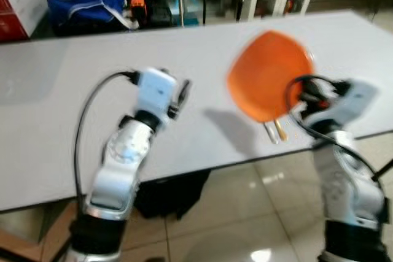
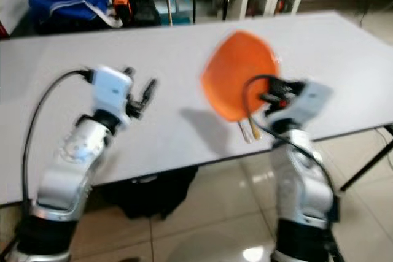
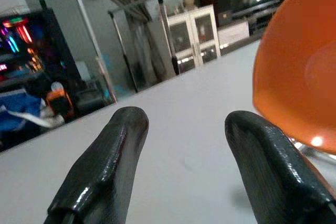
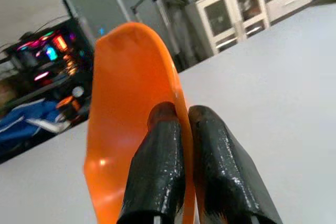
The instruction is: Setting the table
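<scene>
Step in hand: carrying the one round orange plastic plate point(image 1: 269, 75) to its place; it is not yet set down.
Plate: held on edge, tilted, above the long white surface point(image 1: 73, 108) near its front edge, casting a shadow below.
Right hand point(image 4: 181, 129): both black fingers closed on the plate's rim, one on each face.
Left hand point(image 3: 184, 145): fingers spread apart, gripping nothing, raised over the surface well to the left of the plate.
Next move: probably tilt the plate flat, lower it onto the surface, then release; an edge-on drop could make it wobble or slide.
Count: one plate, two hands, one surface.
Background: a blue bag point(image 1: 86, 1) and a white glass-door cabinet point(image 3: 197, 38) behind the surface.
</scene>
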Controlling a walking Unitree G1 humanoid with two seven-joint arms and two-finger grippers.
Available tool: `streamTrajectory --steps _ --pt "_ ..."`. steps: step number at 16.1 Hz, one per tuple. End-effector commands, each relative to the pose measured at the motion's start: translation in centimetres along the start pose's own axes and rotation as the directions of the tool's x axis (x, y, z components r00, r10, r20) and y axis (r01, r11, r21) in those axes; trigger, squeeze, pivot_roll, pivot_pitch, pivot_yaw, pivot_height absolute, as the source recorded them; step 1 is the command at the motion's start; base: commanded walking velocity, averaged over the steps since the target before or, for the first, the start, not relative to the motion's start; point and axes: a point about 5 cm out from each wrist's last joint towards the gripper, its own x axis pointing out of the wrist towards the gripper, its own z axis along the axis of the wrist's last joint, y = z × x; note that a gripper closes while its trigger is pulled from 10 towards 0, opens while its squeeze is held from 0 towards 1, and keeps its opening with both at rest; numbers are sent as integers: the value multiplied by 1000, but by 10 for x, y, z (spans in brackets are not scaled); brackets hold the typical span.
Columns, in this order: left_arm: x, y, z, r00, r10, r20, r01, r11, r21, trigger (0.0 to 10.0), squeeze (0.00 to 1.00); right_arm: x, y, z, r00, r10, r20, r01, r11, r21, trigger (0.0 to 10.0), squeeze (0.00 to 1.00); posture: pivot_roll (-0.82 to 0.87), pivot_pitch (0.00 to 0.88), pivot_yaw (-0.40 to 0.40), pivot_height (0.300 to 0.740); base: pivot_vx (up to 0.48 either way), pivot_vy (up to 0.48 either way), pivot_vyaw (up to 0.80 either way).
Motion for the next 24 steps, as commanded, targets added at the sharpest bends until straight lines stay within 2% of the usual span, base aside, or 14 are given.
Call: streamTrajectory --steps 1,5,8,10,12,14,15,17,18,22,24 --pt "-4 7 -2 1000 18 -13 -18 1000 8 10000 0 2 15 6 998 60 28 -61 998 27 10000 0 82 7 -5 740 382 0 0" --pt "-11 4 -4 1000 9 -29 -9 1000 8 10000 0 1 7 2 1000 19 13 -20 996 87 10000 0 84 31 -2 740 384 0 0" --pt "-13 2 -3 999 -1 -37 1 1000 5 10000 0 6 4 0 1000 3 0 -3 985 171 10000 0 81 47 -3 740 371 0 0" --pt "-12 0 -1 1000 -10 -22 9 1000 -22 10000 0 18 8 -8 998 36 -54 -21 966 259 10000 0 90 54 -15 740 171 0 0" --pt "-18 -8 -1 997 -79 -18 79 997 -2 10000 0 32 8 -20 992 38 -124 5 943 332 10000 0 106 55 -32 740 0 0 0" --pt "-22 -11 -2 994 -108 -18 107 994 -5 10000 0 38 8 -24 987 46 -152 12 932 363 10000 0 110 51 -39 740 0 0 0" --pt "-25 -14 -2 990 -136 -24 136 991 -7 10000 0 44 10 -28 982 63 -180 16 912 409 10000 0 116 48 -43 740 0 0 0" --pt "-29 -19 -4 980 -192 -40 192 981 -19 10000 0 53 12 -35 973 72 -217 21 917 399 10000 0 127 45 -51 740 0 0 0" --pt "-33 -23 -5 968 -244 -51 243 970 -26 10000 0 61 11 -44 965 50 -259 63 910 410 10000 0 133 45 -54 740 0 0 0" --pt "-46 -32 -10 920 -376 -111 376 926 -24 10000 0 73 4 -55 939 18 -344 148 880 451 10000 0 150 57 -64 740 0 0 0" --pt "-49 -32 -11 916 -383 -123 384 923 -19 10000 0 78 1 -56 936 2 -351 174 866 468 10000 0 154 61 -66 740 0 0 0"
